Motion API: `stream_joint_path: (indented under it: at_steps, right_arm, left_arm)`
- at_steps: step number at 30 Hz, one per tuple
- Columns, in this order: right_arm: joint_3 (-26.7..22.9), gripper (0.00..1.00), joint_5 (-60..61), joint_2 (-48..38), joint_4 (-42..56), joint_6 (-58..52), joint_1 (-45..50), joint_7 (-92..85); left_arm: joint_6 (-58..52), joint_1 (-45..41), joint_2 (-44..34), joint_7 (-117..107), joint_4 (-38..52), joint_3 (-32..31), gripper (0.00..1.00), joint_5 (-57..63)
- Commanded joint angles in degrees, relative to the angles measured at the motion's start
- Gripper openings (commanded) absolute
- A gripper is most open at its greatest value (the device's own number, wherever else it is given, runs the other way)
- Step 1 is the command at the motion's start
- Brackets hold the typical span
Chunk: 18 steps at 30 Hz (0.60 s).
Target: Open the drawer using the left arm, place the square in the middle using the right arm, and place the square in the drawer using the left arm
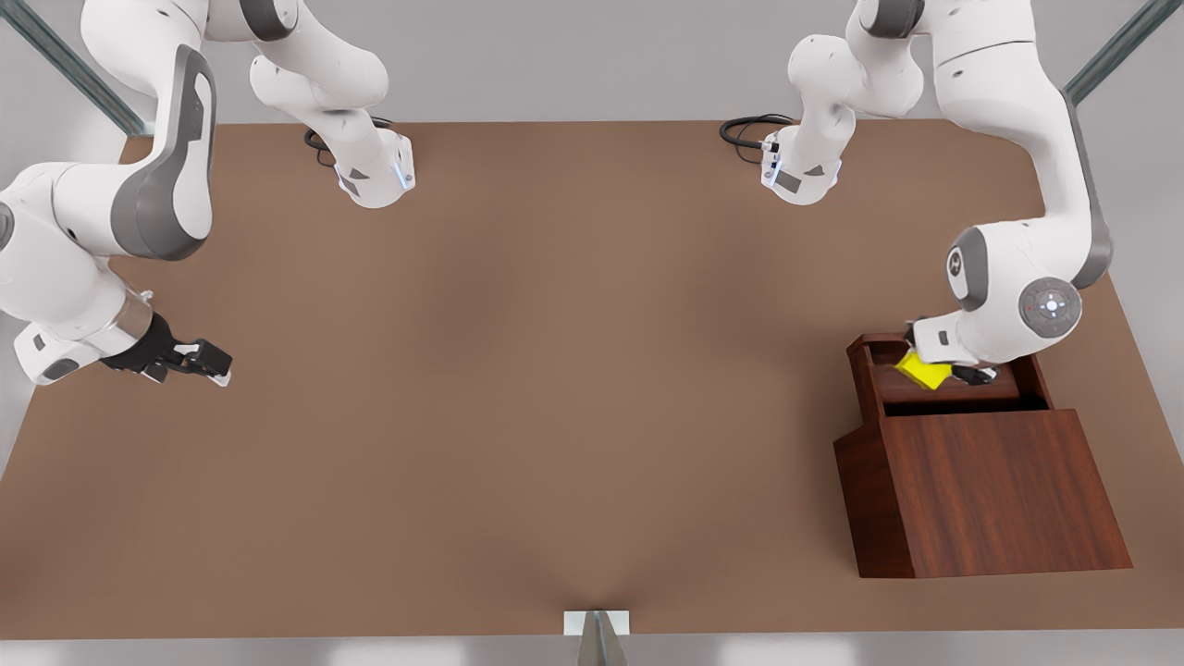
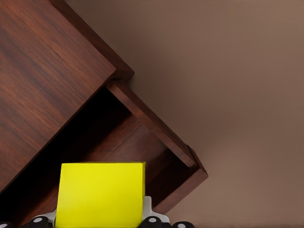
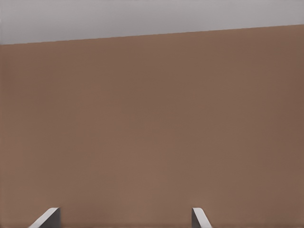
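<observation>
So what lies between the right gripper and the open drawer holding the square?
In the front view, bare tabletop lies between the right gripper and the drawer, where the left gripper holds the square.

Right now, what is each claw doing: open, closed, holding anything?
Left claw: closed on the yellow square, over the open drawer.
Right claw: open, holding nothing, waiting at the front view's left above the table.
</observation>
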Motion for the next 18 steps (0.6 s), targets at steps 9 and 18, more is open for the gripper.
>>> stream_joint_path:
  at_steps: [9, 18]
  right_arm:
    - [0.0, 1.0, 0.0, 0.0, 0.0, 0.0, -0.2, 0.0]
    - [0.0, 1.0, 0.1, 0.0, 0.0, 0.0, -0.1, 0.0]
  left_arm:
    - [3.6, 2.5, 2.6, 2.9, 0.6, 0.4, 1.0, -2.9]
    - [-5.1, 6.7, -1.4, -42.4, 17.4, -15.2, 1.0, -2.2]
